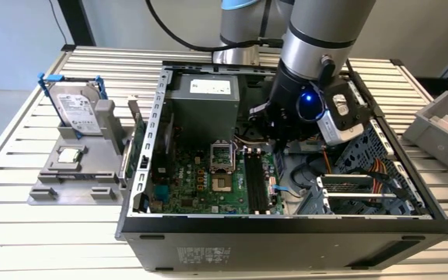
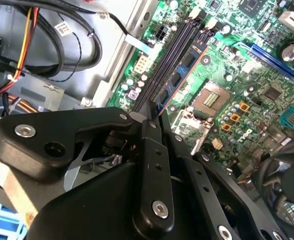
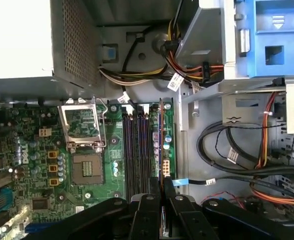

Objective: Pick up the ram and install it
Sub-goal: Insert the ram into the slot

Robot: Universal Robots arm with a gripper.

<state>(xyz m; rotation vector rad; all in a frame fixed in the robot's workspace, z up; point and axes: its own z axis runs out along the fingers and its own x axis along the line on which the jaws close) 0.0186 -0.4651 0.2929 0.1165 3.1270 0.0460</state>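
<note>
- I'm seeing the gripper (image 2: 152,120) clamping the ram (image 2: 181,79) edge-on, fingers nearly closed.
- The ram is lying along the memory slots (image 3: 136,150) inside the case (image 1: 286,233); I can't tell if it's touching them.
- The drive (image 1: 80,108) outside is showing a white label, unreadable.

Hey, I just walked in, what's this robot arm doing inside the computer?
The arm's tool is closed on the ram, holding it on edge inside the open computer case, lined up along the memory slots on the motherboard. Whether the stick is seated in a slot can't be told. The hard drive stands outside the case on a gray stand.
</note>
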